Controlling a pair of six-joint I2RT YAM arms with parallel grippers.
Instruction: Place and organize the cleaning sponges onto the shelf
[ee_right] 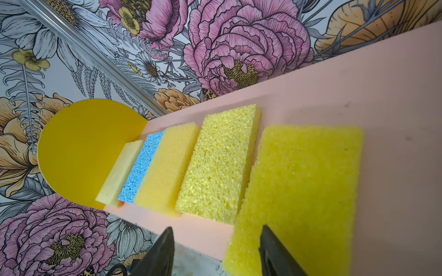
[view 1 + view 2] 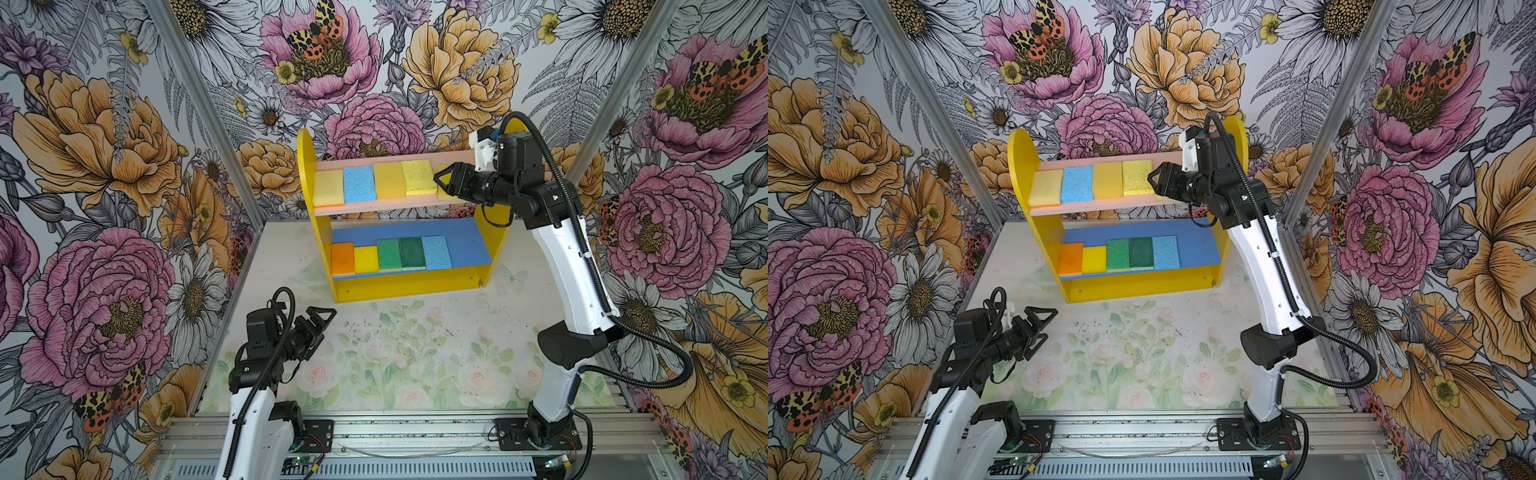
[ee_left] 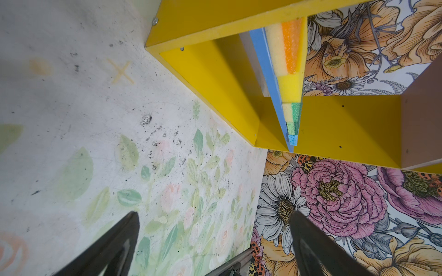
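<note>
The shelf (image 2: pixel 305 166) stands at the back of the table, with yellow sides, a pink upper board (image 1: pixel 358 83) and a blue lower board (image 2: pixel 469 245). On the pink board lie a pale yellow, a light blue (image 2: pixel 359 183), and three more yellow cleaning sponges. The end yellow sponge (image 1: pixel 306 186) lies flat under my right gripper (image 1: pixel 216 229), which is open; one finger is over the sponge, the other over the board's front edge. On the blue board sit orange (image 2: pixel 342 258), yellow, two green and a light blue sponge (image 2: pixel 436 251). My left gripper (image 2: pixel 322 320) hangs open and empty low at the front left.
Flowered walls close in the table on three sides. The shelf's right yellow panel (image 2: pixel 1239 137) stands just behind my right wrist. A floral mat (image 2: pixel 415 353) covers the table in front of the shelf. Metal rails (image 2: pixel 415 432) run along the front edge.
</note>
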